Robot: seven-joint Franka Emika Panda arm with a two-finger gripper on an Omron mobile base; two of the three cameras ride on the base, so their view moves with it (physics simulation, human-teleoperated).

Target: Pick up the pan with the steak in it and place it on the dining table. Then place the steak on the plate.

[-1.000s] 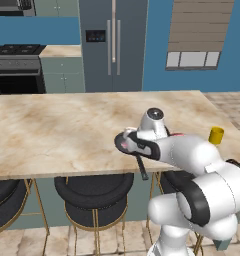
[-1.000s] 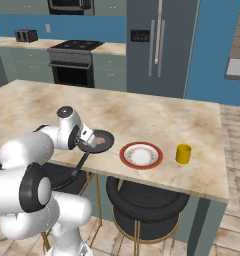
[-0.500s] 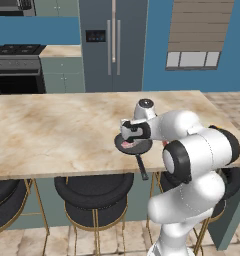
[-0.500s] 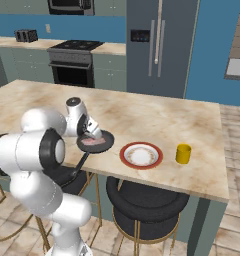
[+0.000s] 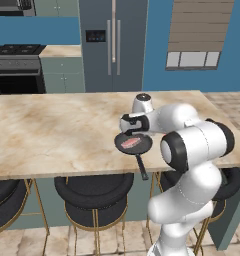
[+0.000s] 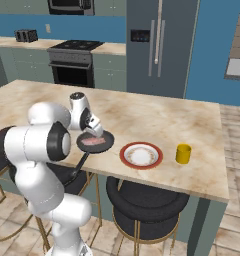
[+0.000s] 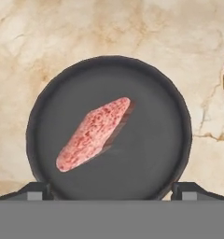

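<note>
Near the counter's [image 5: 52, 130] front edge, the pan [image 7: 109, 128] sat with the steak [image 7: 93, 133] inside; the released hand [image 7: 111, 189] hovered above, and should descend centred, jaws straddling the meat.

The pan [image 6: 96, 142] sits on the dining table [image 6: 157, 122] near its front edge, its handle [image 6: 80, 164] reaching out past that edge over the stools [image 5: 94, 189], and the steak [image 7: 93, 133] lies in the pan, slightly off centre. The plate [image 6: 141, 155] rests on the table just to the right of the pan, apart from it, with the cup [image 6: 182, 153] further right, beside the plate. The gripper [image 7: 112, 190] hangs directly above the pan, jaws spread wide, and behind the table stand the stove [image 6: 74, 62] to the left and the refrigerator [image 6: 157, 47] to the right.
</note>
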